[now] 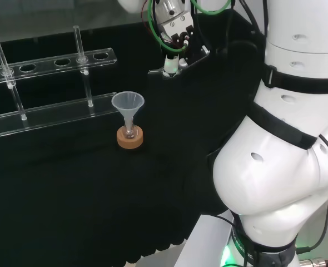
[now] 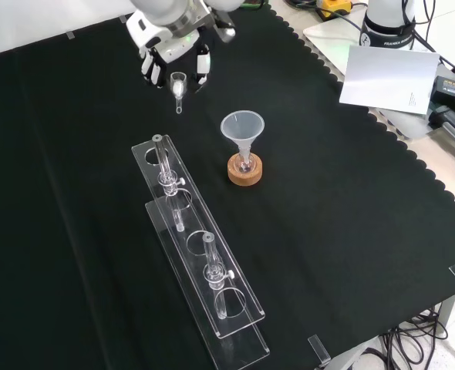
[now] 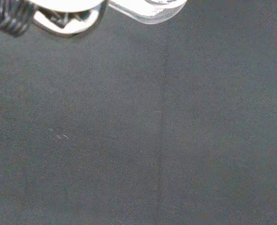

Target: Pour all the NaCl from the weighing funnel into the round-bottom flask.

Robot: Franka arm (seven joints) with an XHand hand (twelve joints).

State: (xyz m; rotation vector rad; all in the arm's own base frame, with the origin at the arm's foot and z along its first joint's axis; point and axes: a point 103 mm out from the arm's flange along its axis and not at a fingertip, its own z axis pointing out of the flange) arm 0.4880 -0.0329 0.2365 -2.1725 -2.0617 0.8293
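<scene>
A small round-bottom flask [image 1: 130, 133] [image 2: 245, 164] sits upright in a cork ring [image 1: 130, 140] [image 2: 245, 174] on the black cloth. A clear plastic funnel [image 1: 128, 104] [image 2: 243, 127] stands in its neck. The hand [image 1: 175, 34] [image 2: 173, 48] hovers above the cloth, to the right of and beyond the flask in the head view. In the front view it is up and to the left of the flask. Its fingers are curled round a small clear weighing funnel [image 1: 171, 63] [image 2: 178, 86], which hangs down between them. What the weighing funnel holds cannot be made out.
A clear acrylic rack [image 1: 47, 114] [image 2: 200, 254] with two glass tubes stands left of the flask in the head view and in front of it in the front view. A white sheet [image 2: 388, 77] and cables lie past the cloth's scalloped edge. The wrist view looks at bare black cloth [image 3: 138, 140].
</scene>
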